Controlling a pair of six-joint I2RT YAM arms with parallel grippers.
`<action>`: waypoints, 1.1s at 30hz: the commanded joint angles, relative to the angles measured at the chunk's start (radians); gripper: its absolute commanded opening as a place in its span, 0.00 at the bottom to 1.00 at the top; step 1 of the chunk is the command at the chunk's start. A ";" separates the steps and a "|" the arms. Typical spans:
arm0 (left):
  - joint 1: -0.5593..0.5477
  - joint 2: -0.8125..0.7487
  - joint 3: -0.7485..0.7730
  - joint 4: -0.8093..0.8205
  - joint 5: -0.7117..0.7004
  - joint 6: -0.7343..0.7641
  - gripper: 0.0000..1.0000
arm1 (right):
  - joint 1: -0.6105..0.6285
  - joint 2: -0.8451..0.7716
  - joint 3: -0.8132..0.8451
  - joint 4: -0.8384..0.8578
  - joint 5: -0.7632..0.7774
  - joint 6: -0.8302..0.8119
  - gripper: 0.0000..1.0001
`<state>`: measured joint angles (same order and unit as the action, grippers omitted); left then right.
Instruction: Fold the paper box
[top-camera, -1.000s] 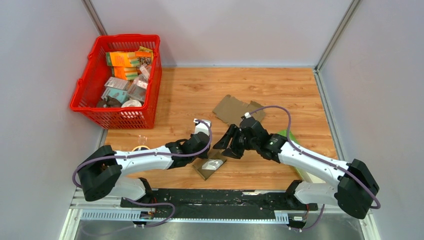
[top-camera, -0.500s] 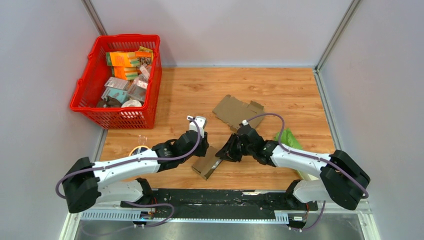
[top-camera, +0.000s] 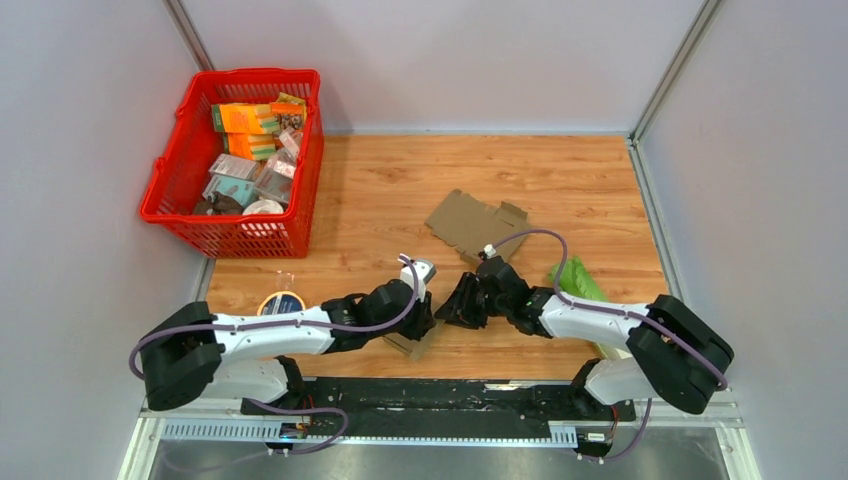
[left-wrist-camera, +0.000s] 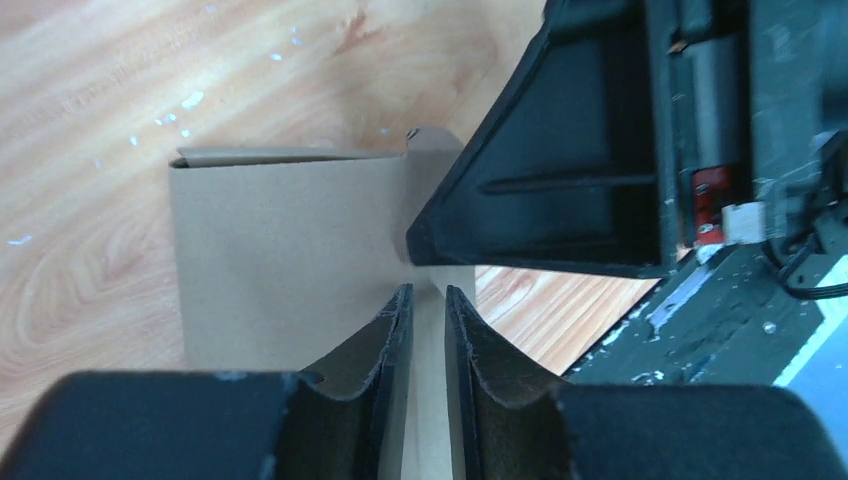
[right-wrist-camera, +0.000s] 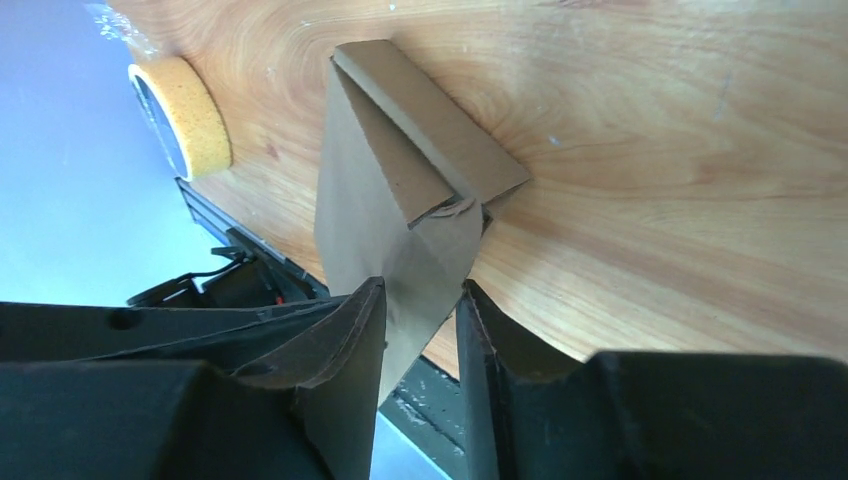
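Observation:
The small brown paper box (top-camera: 412, 346) lies near the table's front edge, partly folded, between my two grippers. My left gripper (top-camera: 420, 318) is shut on one cardboard flap of it; in the left wrist view the box (left-wrist-camera: 285, 250) fills the middle and the flap runs between the left gripper's (left-wrist-camera: 428, 300) nearly closed fingers. My right gripper (top-camera: 458, 308) faces it from the right, partly open around a pointed flap of the box (right-wrist-camera: 400, 200); the right gripper's tips (right-wrist-camera: 420, 295) straddle that flap. The right gripper's black body (left-wrist-camera: 570, 170) is close in the left wrist view.
A second flat cardboard blank (top-camera: 475, 222) lies behind the grippers. A red basket (top-camera: 170, 215) of packets stands at the back left. A tape roll (top-camera: 283, 302) sits left of the box and also shows in the right wrist view (right-wrist-camera: 190, 120). A green item (top-camera: 578, 280) lies at the right.
My left gripper has moved right and toward the front edge, onto the box. My right gripper has come down beside it. The box is now mostly covered by both.

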<state>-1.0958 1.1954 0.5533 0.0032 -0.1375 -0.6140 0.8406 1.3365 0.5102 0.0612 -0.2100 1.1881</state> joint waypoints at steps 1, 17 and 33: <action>-0.016 0.058 -0.033 0.107 -0.010 -0.049 0.25 | -0.021 0.016 0.002 -0.001 0.015 -0.112 0.36; -0.016 0.058 -0.158 0.205 -0.022 -0.036 0.25 | -0.152 0.150 0.365 -0.276 -0.275 -0.766 0.73; -0.015 -0.006 -0.148 0.178 -0.019 -0.024 0.32 | -0.067 0.395 0.427 -0.196 -0.350 -0.835 0.56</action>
<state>-1.1103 1.2190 0.4103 0.1902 -0.1555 -0.6479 0.7559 1.7191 0.9619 -0.1978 -0.5598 0.3618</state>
